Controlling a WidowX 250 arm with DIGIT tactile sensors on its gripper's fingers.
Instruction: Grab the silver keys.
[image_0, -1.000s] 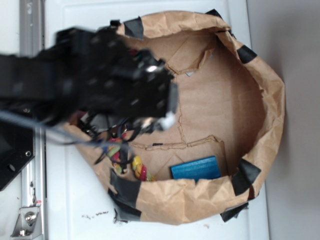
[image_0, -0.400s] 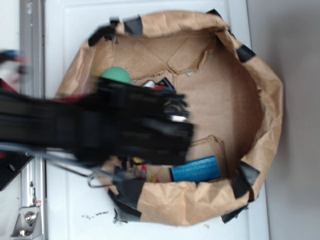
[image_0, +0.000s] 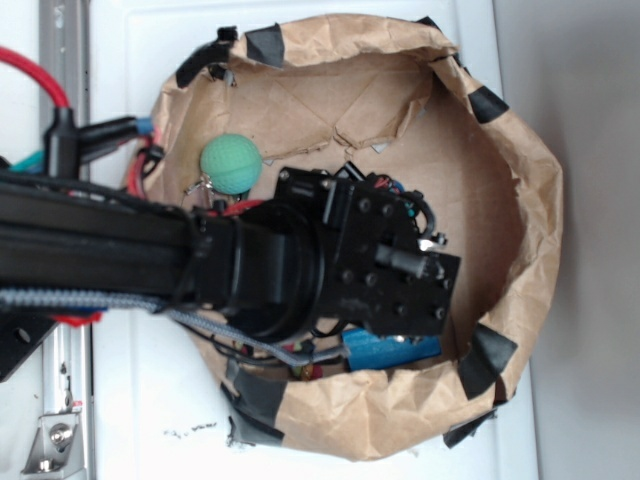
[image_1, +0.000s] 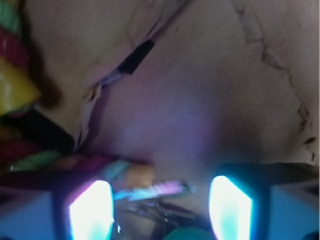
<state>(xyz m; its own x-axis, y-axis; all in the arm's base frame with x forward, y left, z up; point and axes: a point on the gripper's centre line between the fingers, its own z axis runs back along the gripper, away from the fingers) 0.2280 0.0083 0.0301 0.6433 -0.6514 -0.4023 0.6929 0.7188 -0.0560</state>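
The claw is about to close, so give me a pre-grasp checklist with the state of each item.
1. Claw open: ok, the fingers stand wide apart.
2. Silver keys between the fingers: cannot tell. A blurred metallic streak lies there.
3. Rope toy outside the grasp: no, one end reaches in between the fingers in the wrist view.
4. Green ball clear of the grasp: ok, it lies beside the arm in the exterior view. Something green shows at the bottom edge of the wrist view.
5. Height above the paper floor: cannot tell.
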